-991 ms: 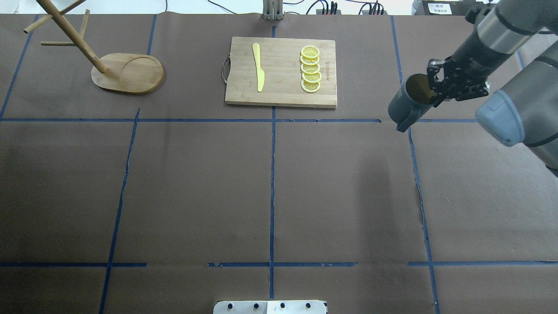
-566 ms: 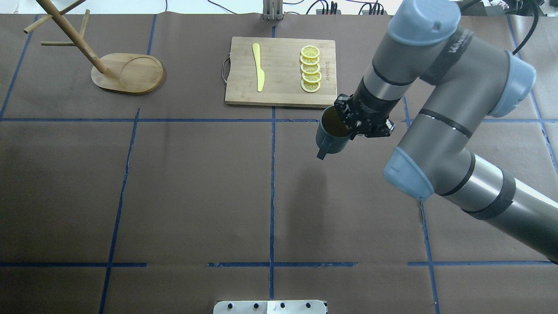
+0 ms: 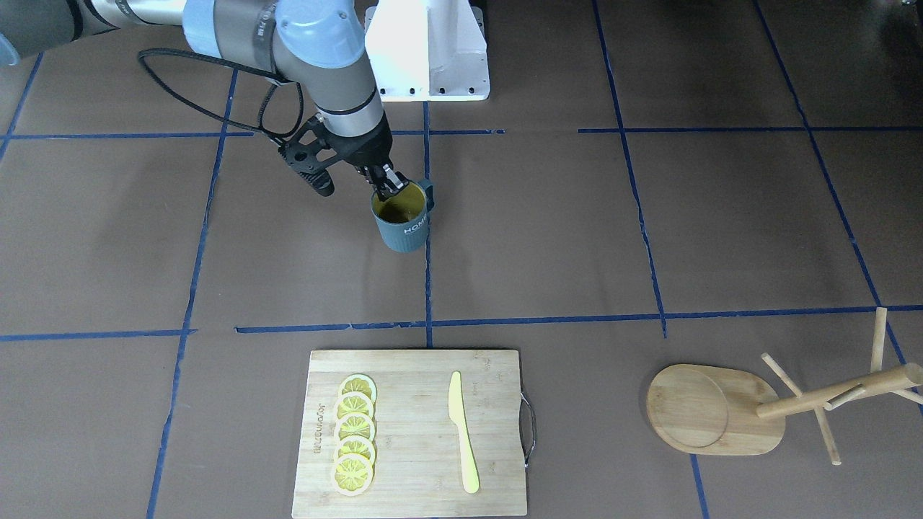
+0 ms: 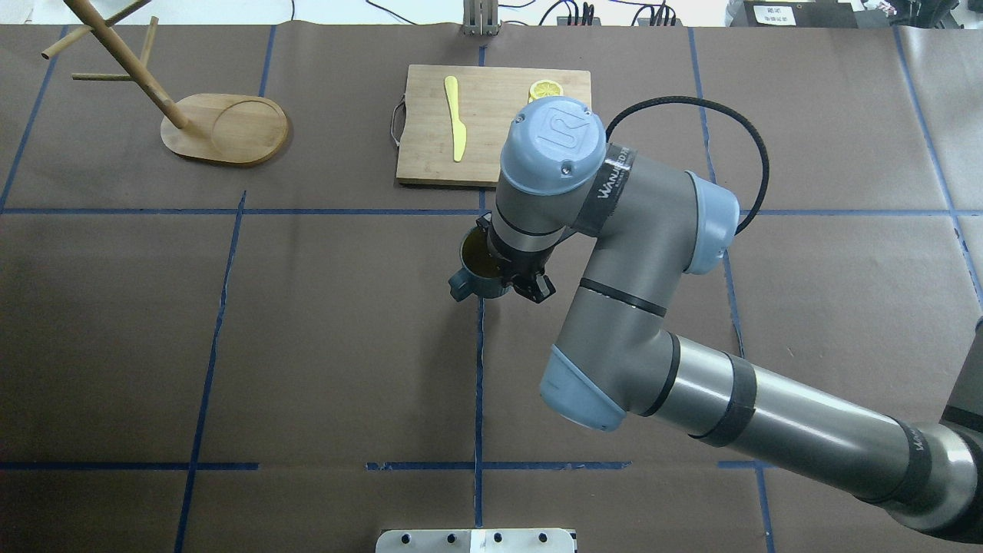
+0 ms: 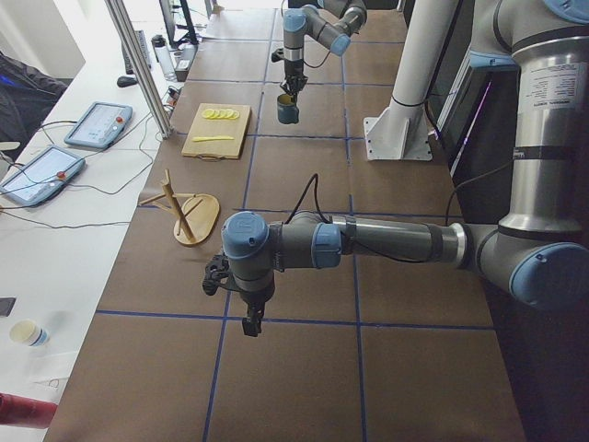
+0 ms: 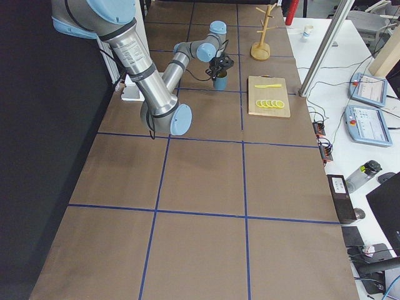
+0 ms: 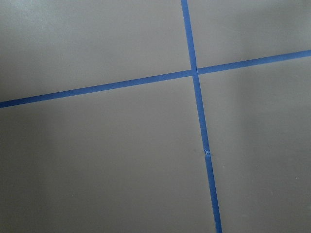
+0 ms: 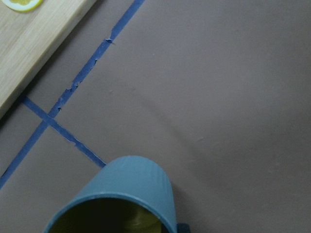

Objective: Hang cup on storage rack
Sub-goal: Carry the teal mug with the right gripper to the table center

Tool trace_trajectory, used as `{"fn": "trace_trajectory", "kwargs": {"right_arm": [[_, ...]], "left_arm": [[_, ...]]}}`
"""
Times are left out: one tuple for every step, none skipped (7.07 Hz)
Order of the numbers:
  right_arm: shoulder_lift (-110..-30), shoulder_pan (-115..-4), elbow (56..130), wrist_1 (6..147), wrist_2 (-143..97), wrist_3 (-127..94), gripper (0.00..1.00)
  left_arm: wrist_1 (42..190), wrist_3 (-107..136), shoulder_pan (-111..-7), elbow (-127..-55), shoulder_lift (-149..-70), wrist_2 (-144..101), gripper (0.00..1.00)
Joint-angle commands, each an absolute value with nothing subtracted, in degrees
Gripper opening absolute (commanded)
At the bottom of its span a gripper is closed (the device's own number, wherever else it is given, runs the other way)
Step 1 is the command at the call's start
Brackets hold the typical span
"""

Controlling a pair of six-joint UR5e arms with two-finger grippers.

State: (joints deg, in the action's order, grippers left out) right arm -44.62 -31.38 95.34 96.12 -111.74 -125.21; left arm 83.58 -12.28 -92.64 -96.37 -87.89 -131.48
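My right claw pinches the rim of the cup, mouth up, near the cutting board and well apart from the storage rack; whether my left claw is spread or pressed together, I cannot tell.

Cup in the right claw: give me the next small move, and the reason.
Probably lower the cup to the table: the right claw grips its rim near the table's middle, while the rack stands far off at the robot's left, its pegs bare.
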Motion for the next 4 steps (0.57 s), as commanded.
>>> {"fn": "trace_trajectory", "kwargs": {"right_arm": [[-42.3,-30.2,90.4,96.0,-111.0,-135.3,0.03],[-42.3,-30.2,89.5,95.8,-111.0,-137.7,0.03],[-42.3,-30.2,89.5,95.7,-111.1,-139.1,0.03],[-42.3,-30.2,89.5,95.4,-111.4,-139.2,0.03]], "left_arm": [[83.6,-12.2,-92.6,-96.4,-87.9,-131.5,1.00],[83.6,-12.3,-92.6,-96.4,-87.9,-131.5,1.00],[83.6,-12.3,-92.6,-96.4,-87.9,-131.5,1.00],[83.6,-12.2,-92.6,-96.4,-87.9,-131.6,1.00]]}}
